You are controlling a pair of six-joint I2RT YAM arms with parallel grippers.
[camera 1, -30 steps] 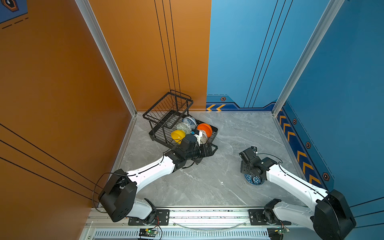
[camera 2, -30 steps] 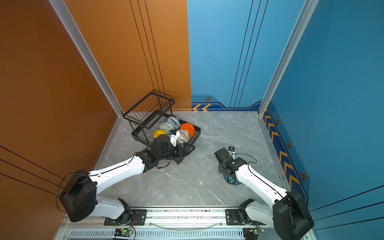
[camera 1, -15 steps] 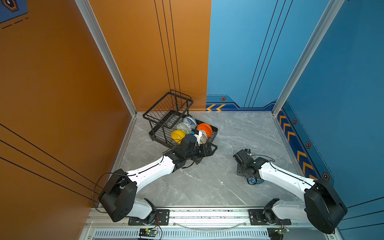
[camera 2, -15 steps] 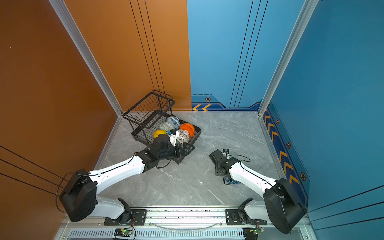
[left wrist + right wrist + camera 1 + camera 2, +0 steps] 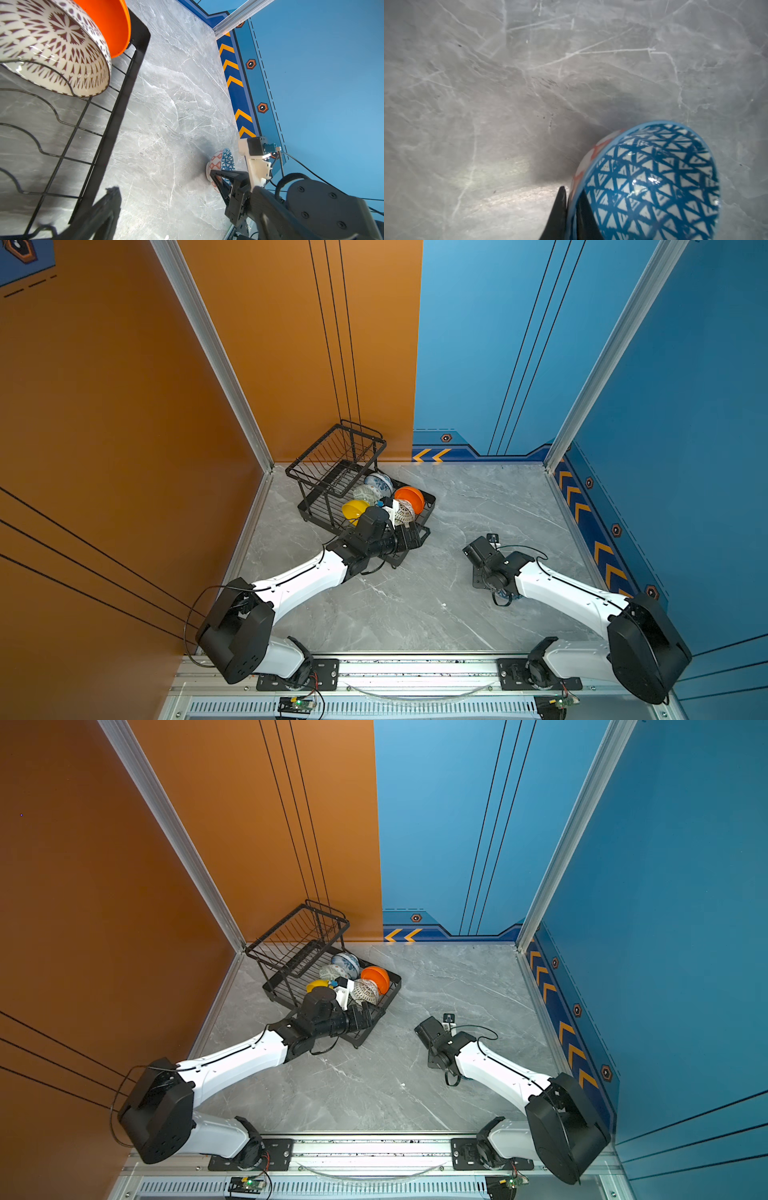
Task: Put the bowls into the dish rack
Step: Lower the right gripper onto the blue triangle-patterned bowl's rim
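Within right gripper (image 5: 572, 194), blue bowl (image 5: 652, 178) rim.

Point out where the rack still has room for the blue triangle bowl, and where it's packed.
Free: the dish rack's divider slots between the lattice bowl and its near end; its raised basket, empty; bare marble between rack and right claw, shut on the blue triangle bowl. Crowded: the tray's far half, five bowls bunched.

Top views: twin, high, distant, tilted down over whole table (image 5: 415, 614) and dish rack (image 5: 332, 464). Left wrist: low beside rack, facing across table to blue triangle-patterned bowl (image 5: 225, 162). Right wrist: hard up against same bowl, table behind.
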